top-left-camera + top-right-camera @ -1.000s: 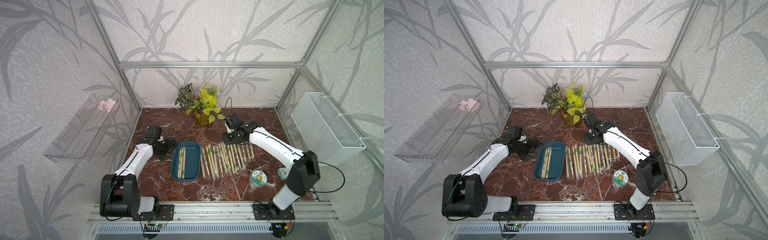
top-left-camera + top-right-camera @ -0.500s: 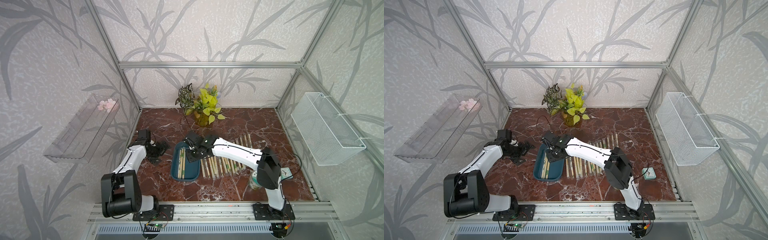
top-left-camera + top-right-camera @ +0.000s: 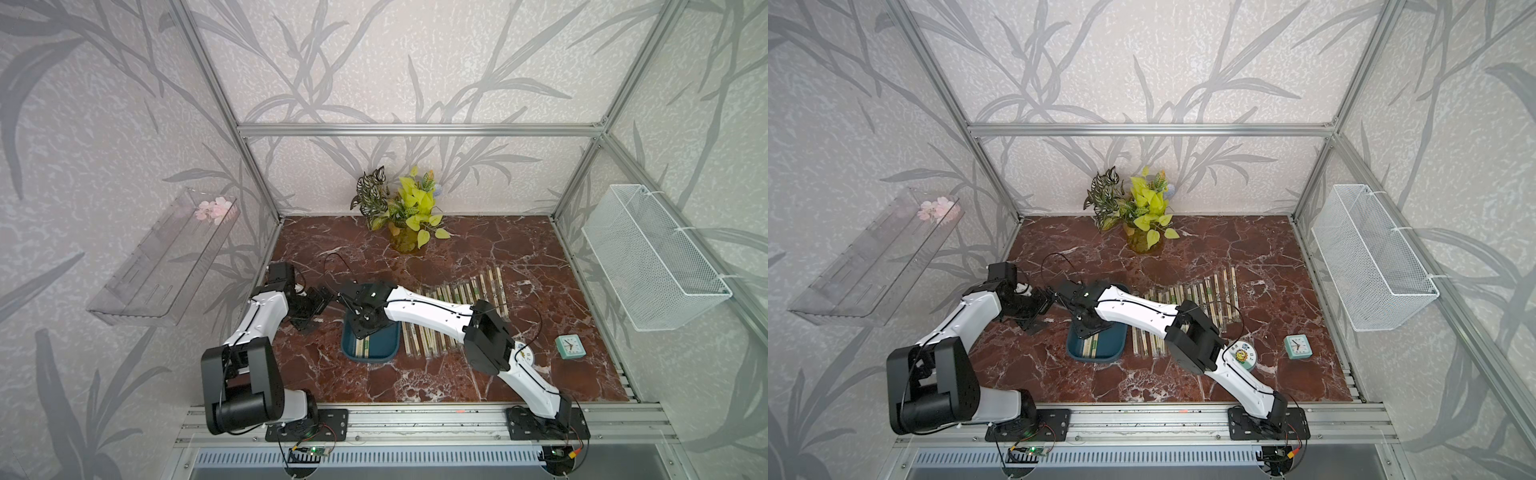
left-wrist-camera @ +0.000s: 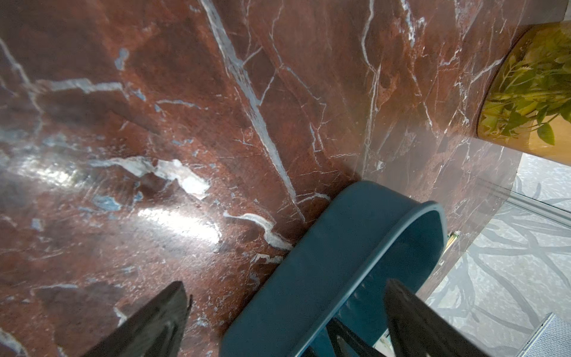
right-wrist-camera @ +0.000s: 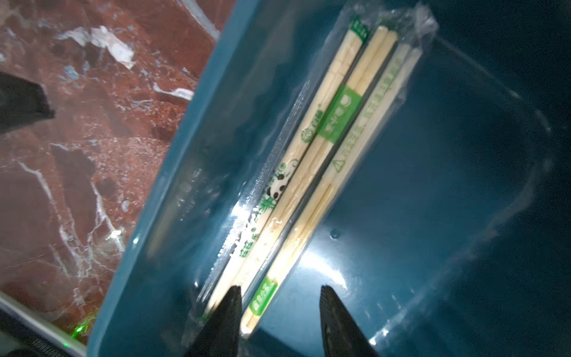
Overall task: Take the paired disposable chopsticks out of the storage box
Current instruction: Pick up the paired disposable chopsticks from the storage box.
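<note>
The storage box (image 3: pixel 380 354) (image 3: pixel 1115 349) is a shallow teal tray on the marble. Three paired disposable chopsticks (image 5: pixel 324 129) (image 3: pixel 362 345) lie side by side in clear sleeves on its floor (image 5: pixel 432 185). My right gripper (image 5: pixel 279 289) (image 3: pixel 362 330) reaches down into the box and is open. The near end of one pair lies between its fingers, beside one fingertip (image 5: pixel 233 296), and nothing is clamped. My left gripper (image 4: pixel 285 290) (image 3: pixel 321 311) is wide open at the box's far left corner. The box wall (image 4: pixel 324 262) runs between its fingers.
Several more sleeved chopstick pairs (image 3: pixel 449 305) (image 3: pixel 1187 299) lie in a row right of the box, under my right arm. An amber vase with a plant (image 3: pixel 405 239) stands at the back. A mint clock (image 3: pixel 570 346) and a round tin (image 3: pixel 1244 354) sit at the front right.
My right arm has swung left from the far end of the chopstick row to the box and lowered its fingers into it. My left gripper drew slightly back by the box's corner.
</note>
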### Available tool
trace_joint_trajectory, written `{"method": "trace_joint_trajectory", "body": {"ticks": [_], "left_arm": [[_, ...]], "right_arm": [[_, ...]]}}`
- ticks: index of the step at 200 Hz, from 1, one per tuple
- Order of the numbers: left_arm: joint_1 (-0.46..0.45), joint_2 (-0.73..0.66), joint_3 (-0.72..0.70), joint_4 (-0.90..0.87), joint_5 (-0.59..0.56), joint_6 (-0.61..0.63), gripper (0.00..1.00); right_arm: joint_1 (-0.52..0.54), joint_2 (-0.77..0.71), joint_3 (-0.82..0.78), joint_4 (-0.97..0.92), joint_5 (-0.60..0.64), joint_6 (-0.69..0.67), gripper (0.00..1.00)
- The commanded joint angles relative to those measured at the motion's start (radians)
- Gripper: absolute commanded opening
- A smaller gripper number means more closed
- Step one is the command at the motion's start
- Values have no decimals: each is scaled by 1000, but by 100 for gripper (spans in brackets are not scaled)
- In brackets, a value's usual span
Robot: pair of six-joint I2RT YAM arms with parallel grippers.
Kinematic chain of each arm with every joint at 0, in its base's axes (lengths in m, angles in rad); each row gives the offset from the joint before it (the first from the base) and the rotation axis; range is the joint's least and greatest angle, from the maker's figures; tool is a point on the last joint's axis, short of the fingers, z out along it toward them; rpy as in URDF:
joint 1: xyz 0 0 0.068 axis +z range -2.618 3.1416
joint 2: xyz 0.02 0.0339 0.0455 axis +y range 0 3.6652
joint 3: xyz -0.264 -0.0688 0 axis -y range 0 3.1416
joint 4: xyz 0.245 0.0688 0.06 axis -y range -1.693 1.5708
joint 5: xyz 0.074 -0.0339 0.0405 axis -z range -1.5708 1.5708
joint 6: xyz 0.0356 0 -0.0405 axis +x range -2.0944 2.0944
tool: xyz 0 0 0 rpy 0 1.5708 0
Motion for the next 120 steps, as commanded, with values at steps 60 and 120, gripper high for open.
{"method": "trace_joint_trajectory", "body": {"ticks": [60, 120], "left_arm": [[17, -24, -18, -24, 26, 24, 100], [19, -24, -18, -24, 31, 26, 100]], "right_arm": [[2, 73, 82, -107, 72, -8, 43], [-3, 169, 208, -166, 72, -22, 43]]}}
